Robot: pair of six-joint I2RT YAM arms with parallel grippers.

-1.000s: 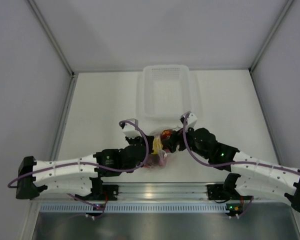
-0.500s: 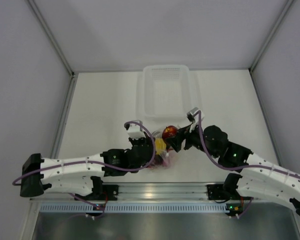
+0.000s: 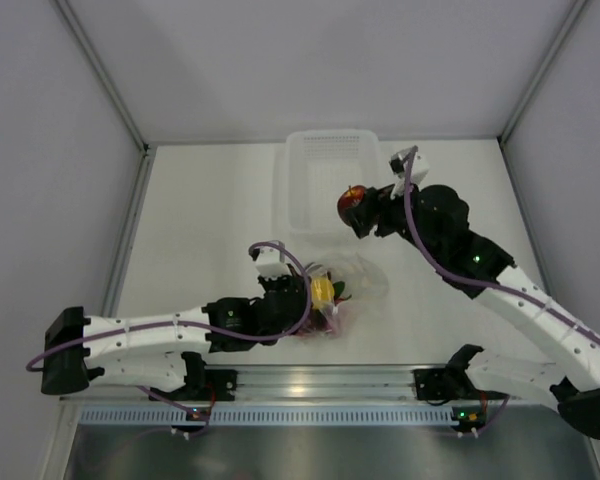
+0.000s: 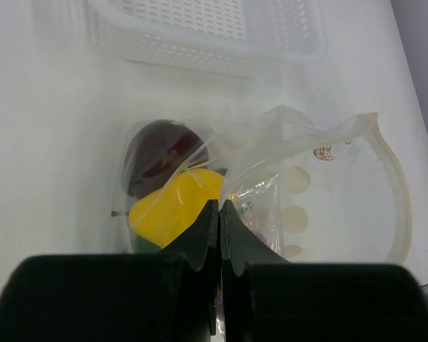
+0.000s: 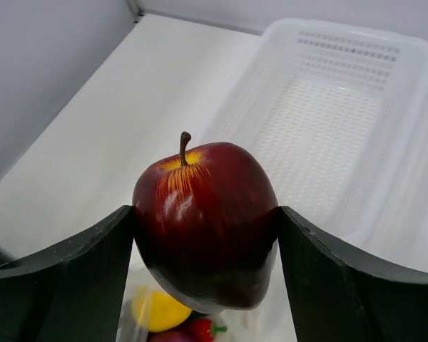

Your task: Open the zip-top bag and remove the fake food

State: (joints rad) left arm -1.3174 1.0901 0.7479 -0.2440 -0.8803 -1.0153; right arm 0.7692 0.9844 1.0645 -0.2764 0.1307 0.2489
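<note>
The zip-top bag (image 3: pixel 352 285) lies open on the table in front of the basket; it also shows in the left wrist view (image 4: pixel 328 178). My left gripper (image 3: pixel 316 302) is shut on the bag's plastic at its left side. A yellow pear (image 4: pixel 172 208), a dark purple piece (image 4: pixel 159 153) and a red chili (image 5: pixel 204 329) remain inside the bag. My right gripper (image 5: pixel 205 214) is shut on the dark red apple (image 5: pixel 203 235). It holds the apple (image 3: pixel 352 204) in the air over the near right part of the basket.
The white mesh basket (image 3: pixel 284 190) stands at the back middle of the table, with nothing visible inside; its rim shows in the left wrist view (image 4: pixel 200 51) and right wrist view (image 5: pixel 414 48). Grey walls enclose the table on three sides.
My right gripper has lifted the apple out of the bag and carried it up and back over the basket. My left gripper stays shut on the bag, which has spread open.
</note>
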